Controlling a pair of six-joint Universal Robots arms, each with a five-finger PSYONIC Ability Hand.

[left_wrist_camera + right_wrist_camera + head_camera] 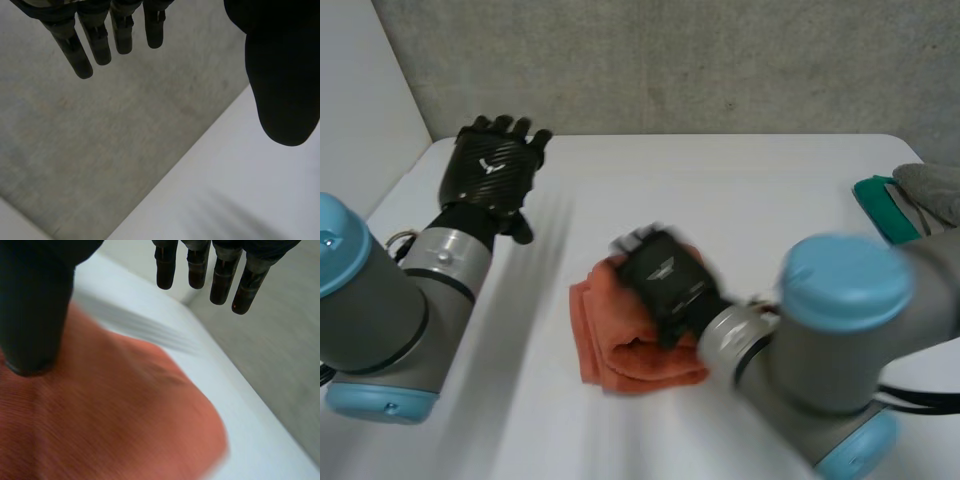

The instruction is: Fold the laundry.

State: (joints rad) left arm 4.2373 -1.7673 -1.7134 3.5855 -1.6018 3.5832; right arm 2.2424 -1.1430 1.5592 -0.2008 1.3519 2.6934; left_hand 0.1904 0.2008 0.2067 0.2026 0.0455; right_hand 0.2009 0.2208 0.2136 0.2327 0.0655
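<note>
You: left hand has open table beneath, wall past fingertips | right hand: orange towel under palm | cloth pile off its outer side

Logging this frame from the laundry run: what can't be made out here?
- Head view: the right hand covers the middle of the orange cloth, hiding the folds beneath it.
- Head view: the teal thing and grey thing at the table edge are cut off by the frame; what they are is unclear.
- Right wrist view: whether the right hand touches the cloth or hovers above it cannot be told.
</note>
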